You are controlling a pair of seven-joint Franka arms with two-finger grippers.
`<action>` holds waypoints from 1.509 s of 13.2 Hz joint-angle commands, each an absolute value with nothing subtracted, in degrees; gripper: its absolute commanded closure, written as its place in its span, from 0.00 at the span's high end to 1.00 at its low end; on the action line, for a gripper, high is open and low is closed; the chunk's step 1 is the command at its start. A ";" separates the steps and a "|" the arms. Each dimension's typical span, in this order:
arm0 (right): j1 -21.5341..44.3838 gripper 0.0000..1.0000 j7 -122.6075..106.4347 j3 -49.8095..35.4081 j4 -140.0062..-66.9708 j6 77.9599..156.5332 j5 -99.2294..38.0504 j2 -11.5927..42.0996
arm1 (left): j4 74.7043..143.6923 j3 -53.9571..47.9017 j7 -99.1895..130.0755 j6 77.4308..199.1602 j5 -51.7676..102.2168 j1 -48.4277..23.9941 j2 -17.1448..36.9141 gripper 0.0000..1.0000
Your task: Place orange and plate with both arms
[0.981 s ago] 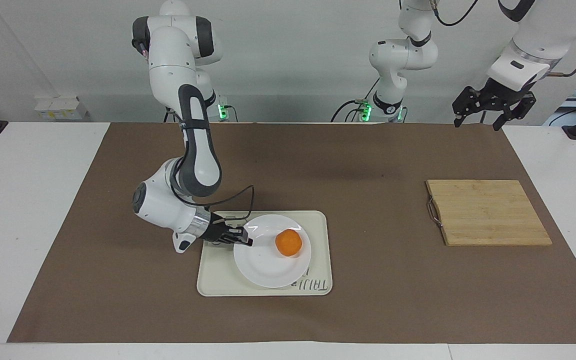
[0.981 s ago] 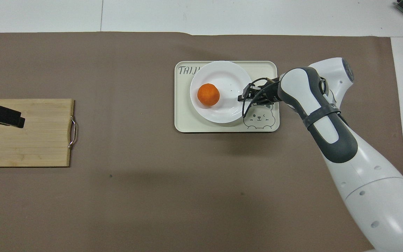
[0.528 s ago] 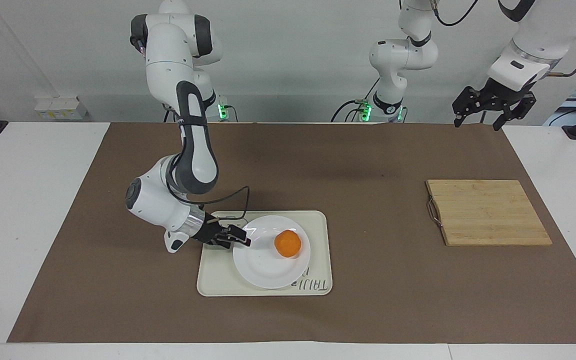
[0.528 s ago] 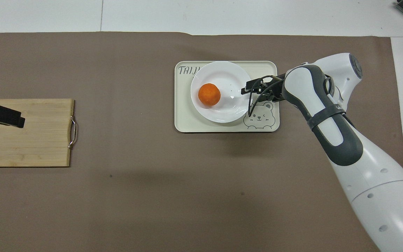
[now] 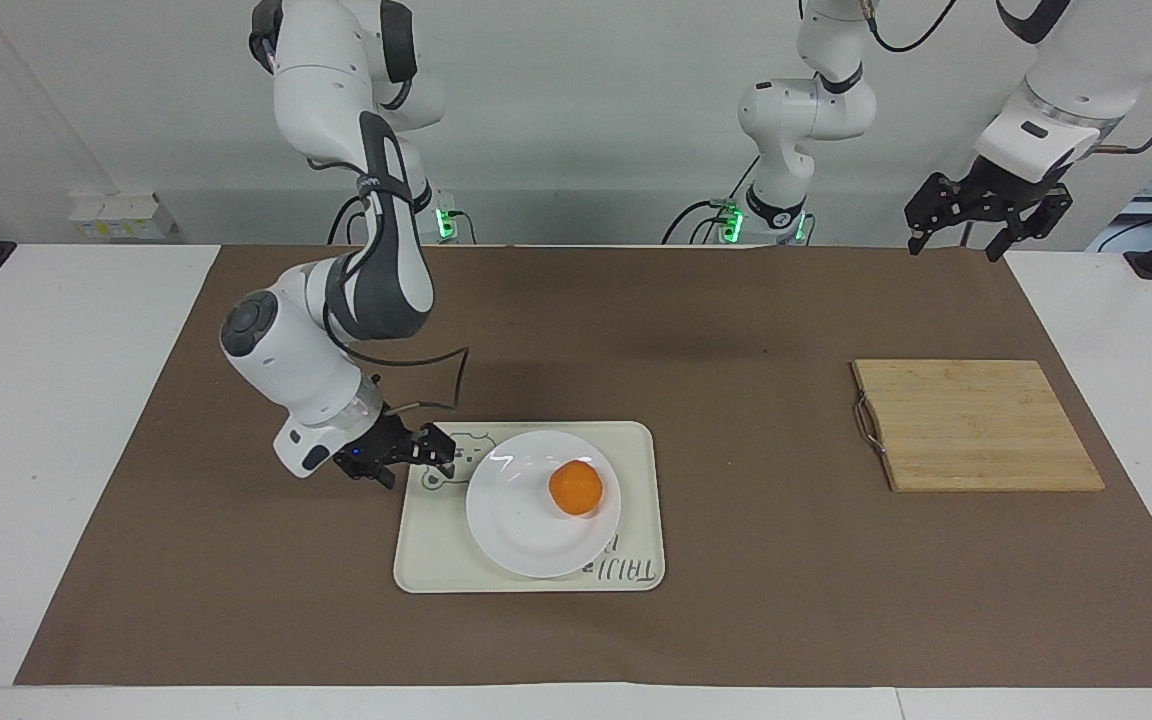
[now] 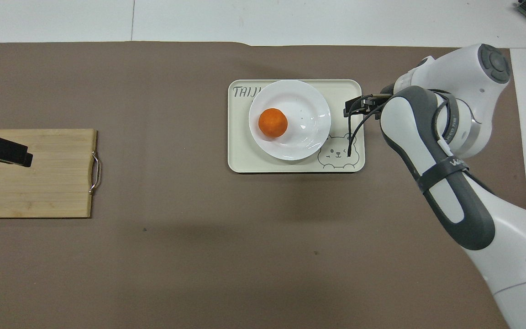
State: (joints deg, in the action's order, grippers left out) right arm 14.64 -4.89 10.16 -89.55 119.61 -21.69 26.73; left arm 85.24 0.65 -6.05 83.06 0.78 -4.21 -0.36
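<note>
The table (image 5: 576, 640) with its brown mat fills both frames. In the facing view the right arm (image 5: 376, 290) comes down from the upper left, and its gripper (image 5: 436, 452) hangs low over the tray's bear end, just beside the plate's rim and off it. The fingers look fully parted with nothing between them, though from here that is hard to be sure of. The left gripper (image 5: 984, 215) waits at the upper right, raised above the mat's corner, fingers spread and empty; in the overhead view only its tip (image 6: 2, 151) shows at the left edge.

The board (image 5: 976, 425) lies at centre right of the facing view, well apart from the rest. The tray (image 5: 636, 500) sits at lower centre. The plate (image 5: 521, 525) rests on it, over its lettered end, and the orange (image 5: 576, 488) sits on the plate, off-centre toward the board.

Both things look placed, so the release step seems done. What is left, I judge, is for the right arm to lift clear without nudging the rim. Its looping cable (image 6: 352, 137) hangs over the tray close to the plate and could brush it.
</note>
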 commanded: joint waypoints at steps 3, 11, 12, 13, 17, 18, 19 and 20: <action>14.50 1.00 5.68 10.02 -90.79 106.91 -13.99 19.35 | 84.99 0.79 -5.54 82.09 -0.09 -4.48 -0.79 1.00; 12.23 1.00 8.00 10.02 -105.02 100.81 -3.96 8.01 | 84.99 0.79 -5.54 82.09 -0.09 -4.48 -0.79 1.00; 11.00 1.00 6.78 9.93 -106.16 100.90 -3.17 7.30 | 84.99 0.79 -5.54 82.09 -0.09 -4.48 -0.79 1.00; 9.77 1.00 4.59 9.93 -106.69 101.16 -2.82 6.42 | 84.99 0.79 -5.54 82.09 -0.09 -4.48 -0.79 1.00; 8.00 1.00 1.67 9.93 -105.39 100.37 2.19 2.03 | 84.90 0.79 -5.54 82.09 -0.09 -4.48 -0.79 1.00; 8.00 1.00 0.97 10.02 -104.34 100.28 2.37 1.15 | 84.99 0.79 -5.54 82.09 -0.09 -4.48 -0.79 1.00; 8.00 1.00 0.27 10.11 -102.85 99.94 2.63 0.62 | 84.90 0.79 -5.54 82.09 -0.09 -4.48 -0.79 1.00; 8.00 1.00 0.18 10.11 -101.61 99.41 2.72 -0.25 | 84.99 0.79 -5.54 82.09 -0.09 -4.48 -0.79 1.00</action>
State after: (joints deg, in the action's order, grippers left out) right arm 8.19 1.58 10.43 -102.93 99.68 1.28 1.66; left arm 85.24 0.65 -6.05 83.06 0.78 -4.21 -0.36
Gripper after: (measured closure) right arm 0.000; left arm 0.000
